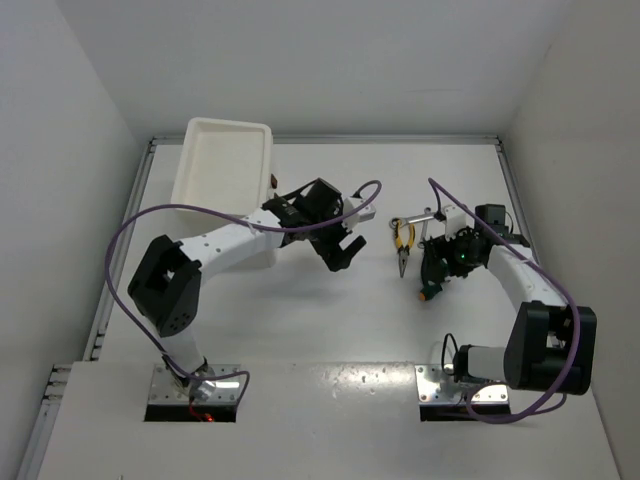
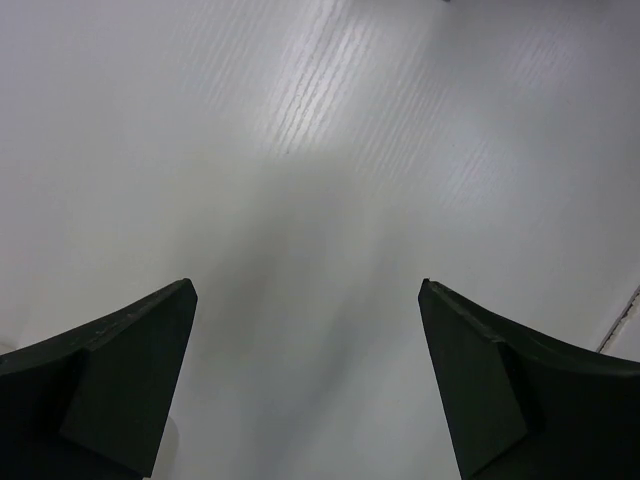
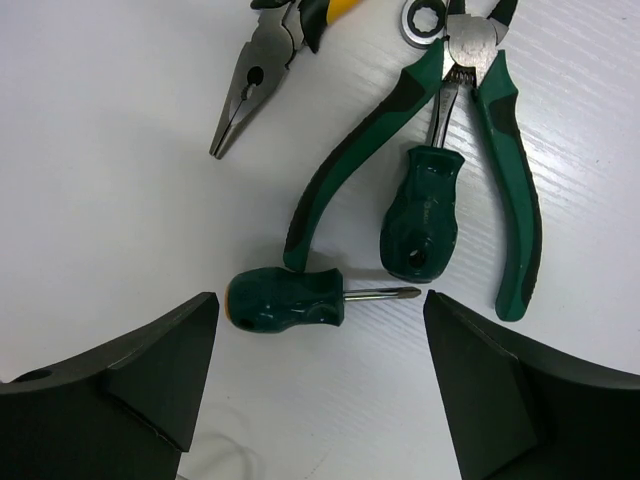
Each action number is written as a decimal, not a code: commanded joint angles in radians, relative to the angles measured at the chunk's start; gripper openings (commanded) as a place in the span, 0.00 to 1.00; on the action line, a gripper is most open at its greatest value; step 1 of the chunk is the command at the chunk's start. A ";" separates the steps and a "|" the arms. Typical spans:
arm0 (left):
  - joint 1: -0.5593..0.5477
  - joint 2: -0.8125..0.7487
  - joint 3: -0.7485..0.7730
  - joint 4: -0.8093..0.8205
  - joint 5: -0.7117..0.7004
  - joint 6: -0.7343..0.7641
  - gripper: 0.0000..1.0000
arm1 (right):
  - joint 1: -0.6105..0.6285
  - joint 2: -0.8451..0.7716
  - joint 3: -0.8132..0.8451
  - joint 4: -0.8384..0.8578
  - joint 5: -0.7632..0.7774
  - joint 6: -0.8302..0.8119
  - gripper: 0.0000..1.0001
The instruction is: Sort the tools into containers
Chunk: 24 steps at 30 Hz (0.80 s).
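My right gripper [image 3: 321, 298] is open and hovers just above a stubby green screwdriver [image 3: 288, 301] that lies flat with its orange end to the left, between the fingers. A second green screwdriver [image 3: 421, 212] lies beyond it, between the handles of green-handled pliers [image 3: 512, 170]. Yellow-handled dark-jawed pliers [image 3: 252, 85] and a silver wrench's ring end [image 3: 420, 22] lie farther off. In the top view the tools [image 1: 403, 238] cluster by my right gripper [image 1: 436, 272]. My left gripper [image 1: 340, 250] is open and empty over bare table [image 2: 306, 285]. The large white bin [image 1: 222, 160] stands back left.
The large white bin's near part shows under my left arm, mostly hidden. White walls close in the table on the left, back and right. Purple cables loop from both arms above the table.
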<state>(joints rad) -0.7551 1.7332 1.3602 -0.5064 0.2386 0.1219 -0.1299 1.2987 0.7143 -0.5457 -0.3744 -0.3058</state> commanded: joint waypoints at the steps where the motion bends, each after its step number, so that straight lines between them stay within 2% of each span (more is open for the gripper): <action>1: 0.010 -0.003 0.036 0.026 -0.002 -0.013 1.00 | -0.007 -0.021 -0.003 0.035 -0.006 0.016 0.84; 8: 0.010 -0.037 0.083 0.035 -0.001 -0.034 1.00 | -0.016 -0.030 -0.003 0.044 -0.006 0.016 0.84; 12: 0.010 -0.027 0.189 0.049 -0.186 -0.142 1.00 | -0.016 -0.030 -0.003 0.044 0.003 0.016 0.85; 14: 0.022 -0.027 0.267 0.039 -0.229 -0.180 1.00 | -0.016 -0.030 -0.003 0.044 0.003 0.016 0.85; 17: 0.072 0.011 0.422 -0.029 -0.167 -0.232 1.00 | -0.016 -0.030 -0.003 0.044 0.003 0.016 0.85; 18: 0.101 0.031 0.459 -0.044 -0.098 -0.241 1.00 | -0.016 -0.030 -0.003 0.055 0.003 0.016 0.85; 21: 0.132 0.031 0.566 -0.067 -0.024 -0.228 1.00 | -0.016 -0.021 0.010 0.055 0.003 0.016 0.85; 24: 0.132 0.005 0.634 -0.067 -0.135 -0.186 1.00 | -0.016 -0.007 0.050 0.055 0.003 0.016 0.88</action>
<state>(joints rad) -0.6212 1.7569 1.9205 -0.5461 0.1398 -0.0681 -0.1417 1.2903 0.7158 -0.5224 -0.3672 -0.2989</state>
